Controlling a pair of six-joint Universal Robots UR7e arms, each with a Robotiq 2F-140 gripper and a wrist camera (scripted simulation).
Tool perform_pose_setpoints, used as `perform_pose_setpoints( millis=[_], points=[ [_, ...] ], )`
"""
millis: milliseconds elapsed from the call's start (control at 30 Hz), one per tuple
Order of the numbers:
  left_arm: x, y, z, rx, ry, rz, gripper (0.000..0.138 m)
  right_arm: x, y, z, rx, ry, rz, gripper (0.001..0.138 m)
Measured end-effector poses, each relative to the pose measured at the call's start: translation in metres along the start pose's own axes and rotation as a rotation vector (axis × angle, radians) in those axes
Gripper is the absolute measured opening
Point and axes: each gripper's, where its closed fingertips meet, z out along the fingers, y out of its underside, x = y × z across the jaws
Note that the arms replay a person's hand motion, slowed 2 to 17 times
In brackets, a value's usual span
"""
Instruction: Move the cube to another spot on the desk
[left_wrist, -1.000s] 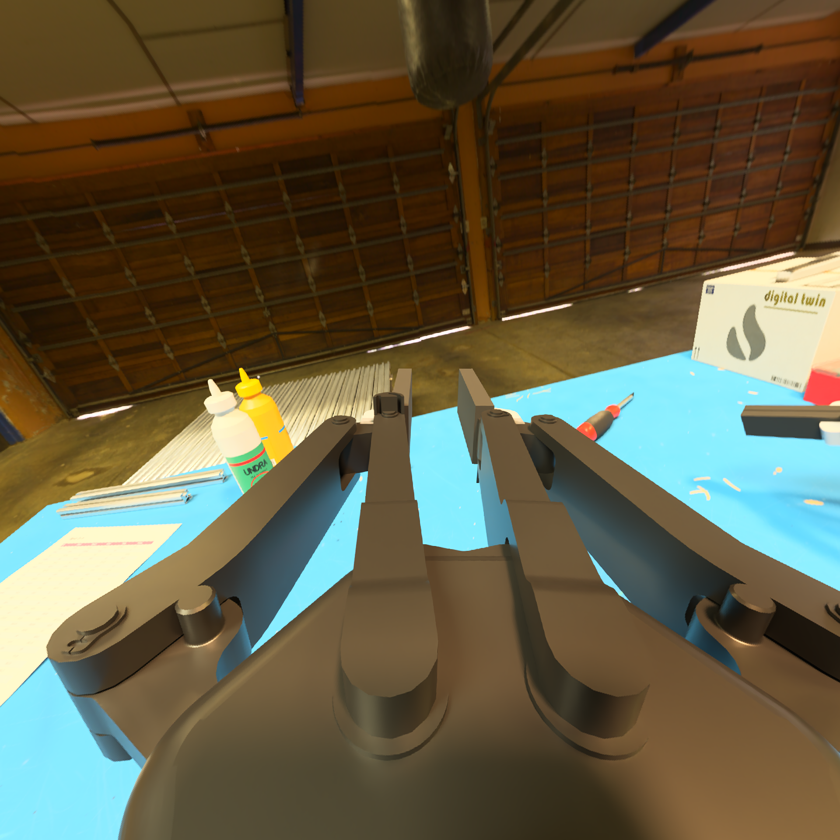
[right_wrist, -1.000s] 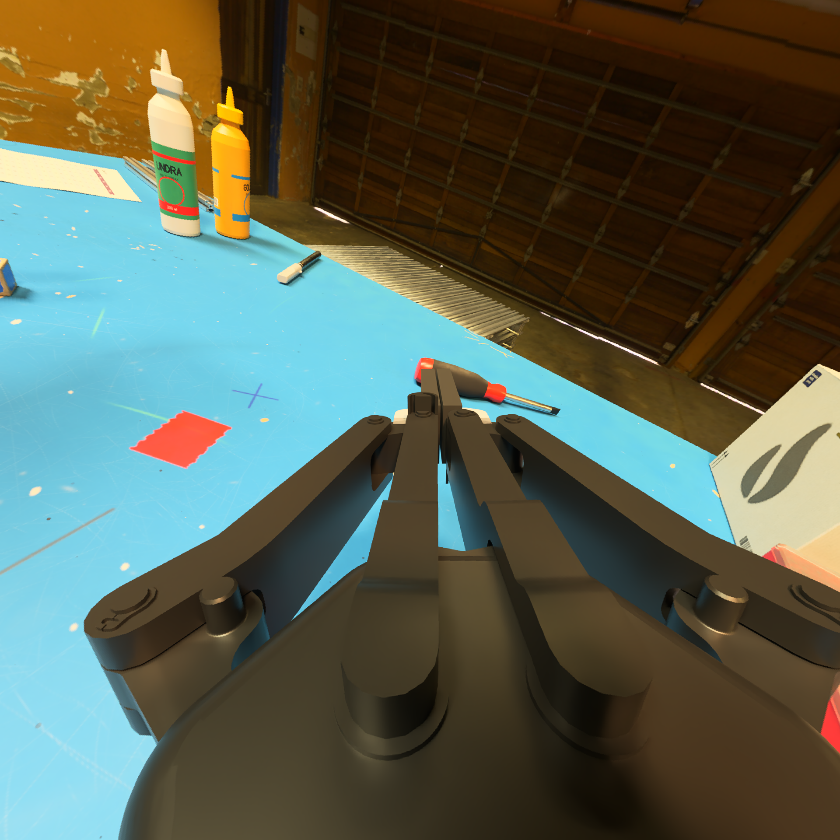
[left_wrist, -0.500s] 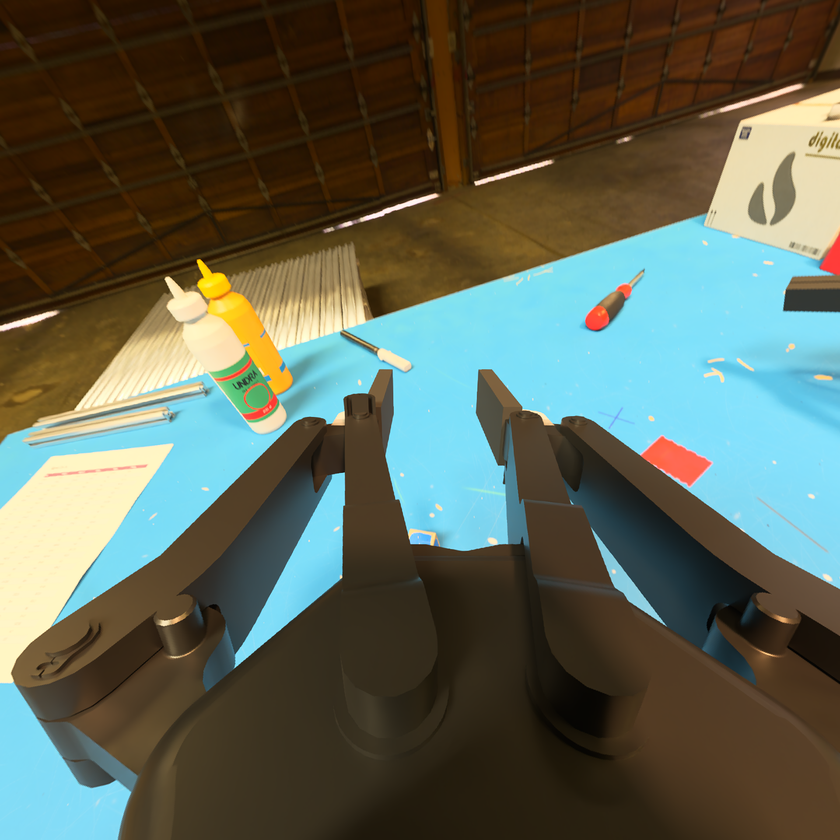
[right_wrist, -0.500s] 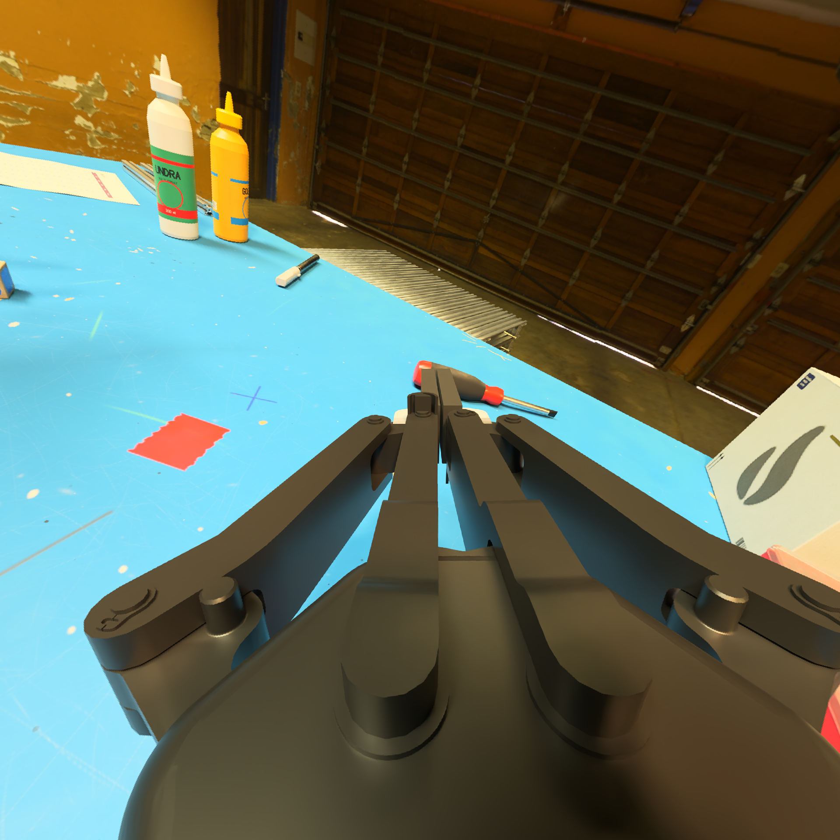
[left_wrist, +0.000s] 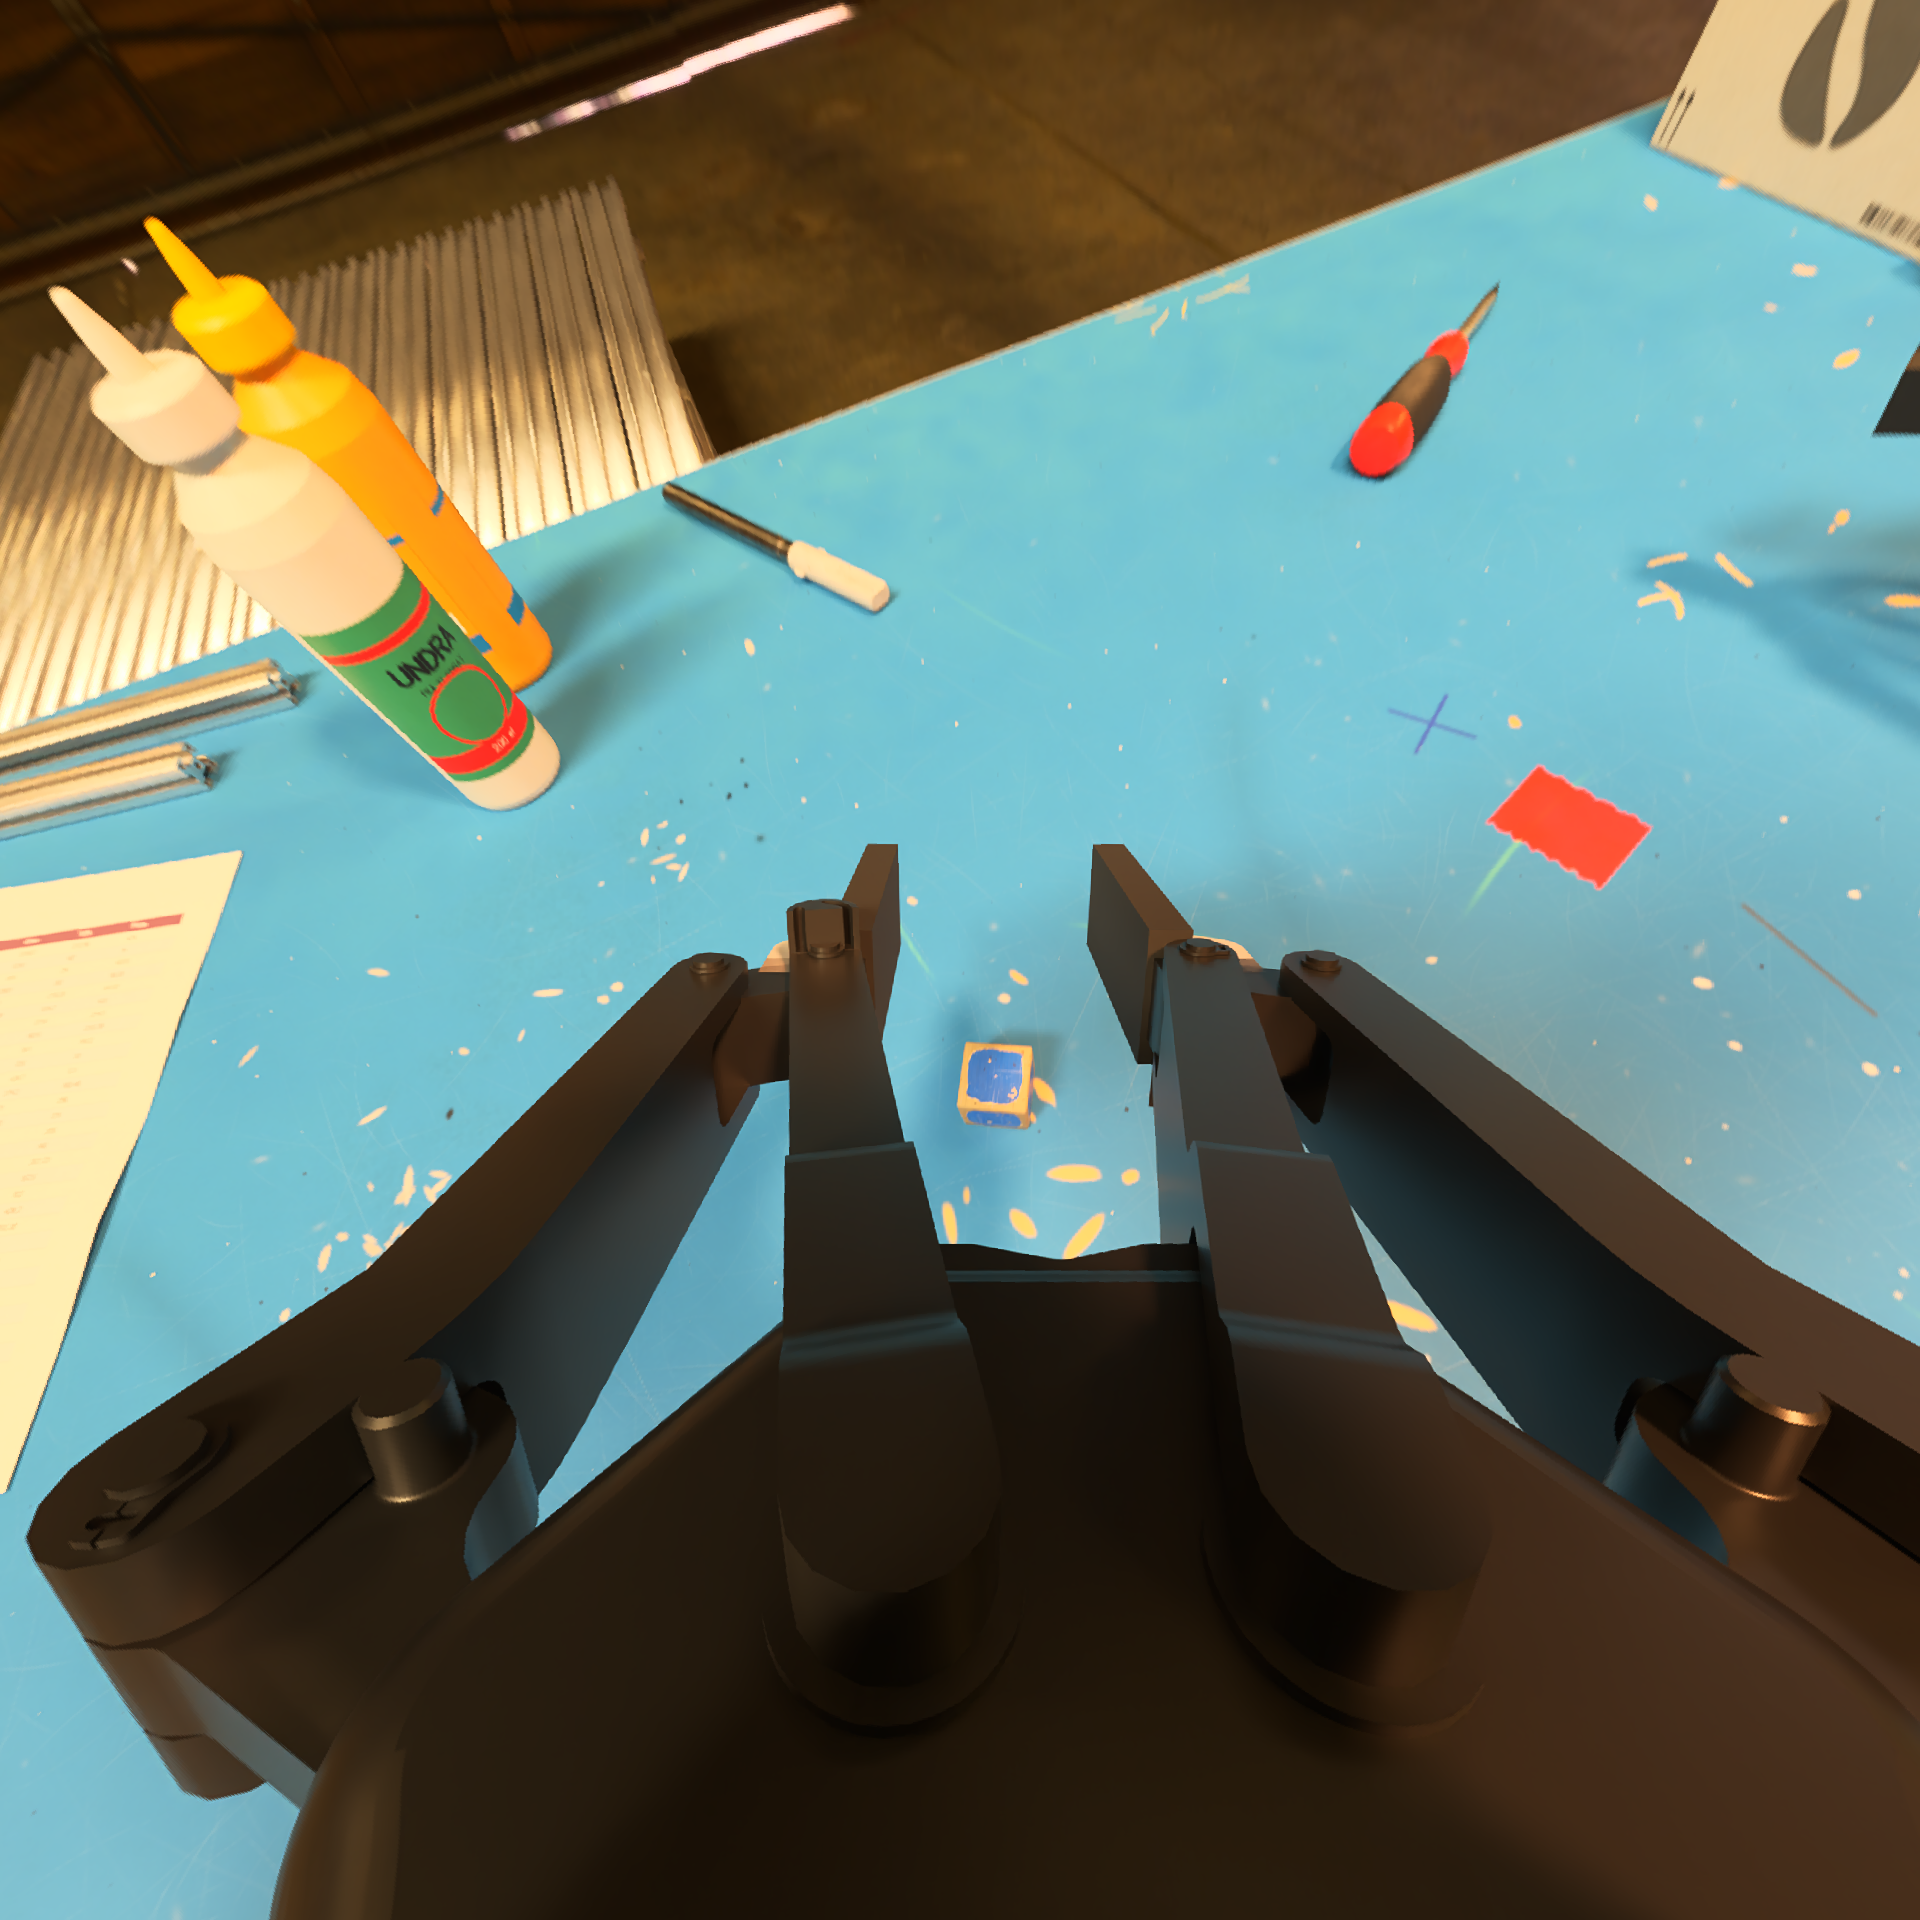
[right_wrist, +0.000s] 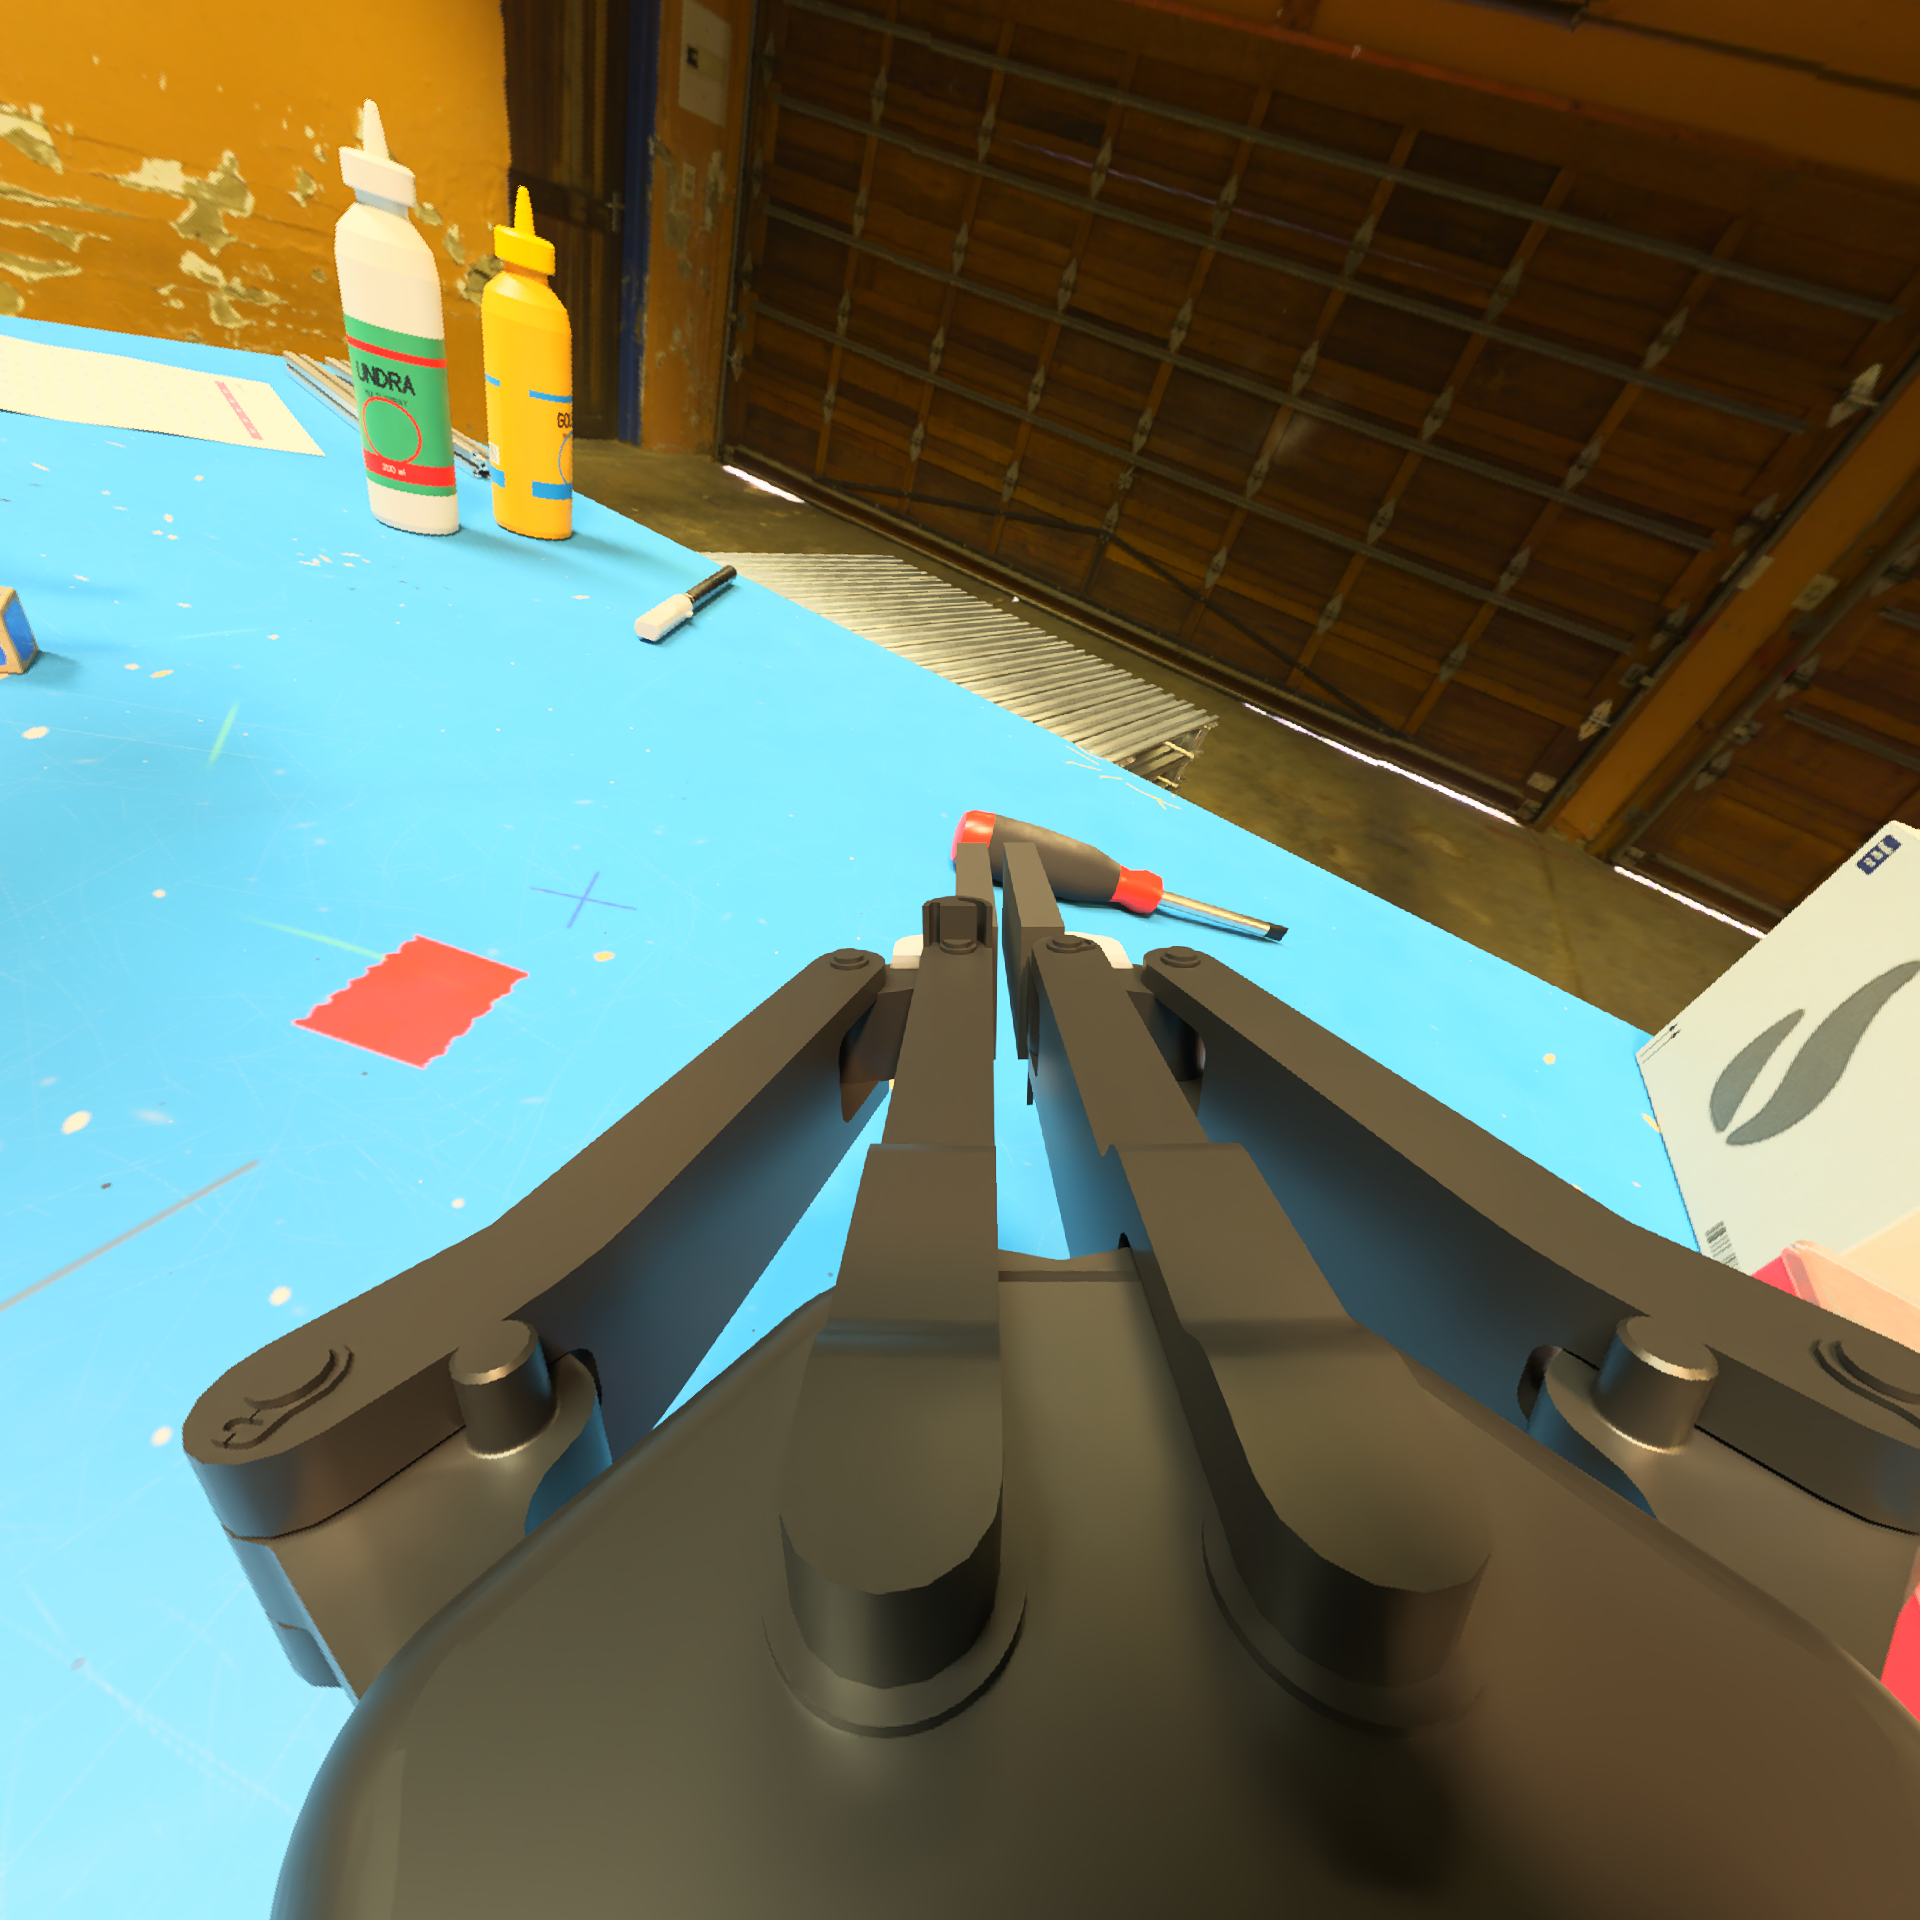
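Note:
A small wooden cube (left_wrist: 994, 1084) with blue faces lies on the blue desk (left_wrist: 1143, 644). In the left wrist view it sits below and between my left gripper's two fingers. My left gripper (left_wrist: 992, 868) is open and empty, above the desk and tilted down at it. The cube also shows at the far left edge of the right wrist view (right_wrist: 12, 629). My right gripper (right_wrist: 997, 864) is shut and empty, hovering over the desk with its tips in front of a screwdriver (right_wrist: 1101, 871).
A white bottle (left_wrist: 343, 592) and an orange bottle (left_wrist: 364, 457) stand at the far left, with a marker (left_wrist: 790, 551) beside them. A red patch (left_wrist: 1567, 826), a paper sheet (left_wrist: 73, 1049), metal rails (left_wrist: 125, 738) and a white box (right_wrist: 1808, 1070) are around. The desk's far edge is close.
My left gripper has tilted down toward the desk and opened wider, and the cube has come into view between its fingers. The right gripper has hardly moved.

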Motion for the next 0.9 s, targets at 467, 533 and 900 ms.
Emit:
perform_pose_setpoints(
  millis=[467,533,900],
  points=[
    [-0.013,0.042,0.02,-0.27,0.063,0.045,0.049,-0.001,0.001,0.0,0.001,-0.005,0.002,0.005],
    [-0.014,0.046,0.021,-0.303,0.068,0.056,0.051,-0.001,0.001,0.0,0.001,-0.007,0.003,0.005],
    [-0.014,0.063,0.028,-0.44,0.103,0.097,0.053,-0.005,0.002,0.002,-0.005,-0.02,-0.003,0.006]
  ],
)
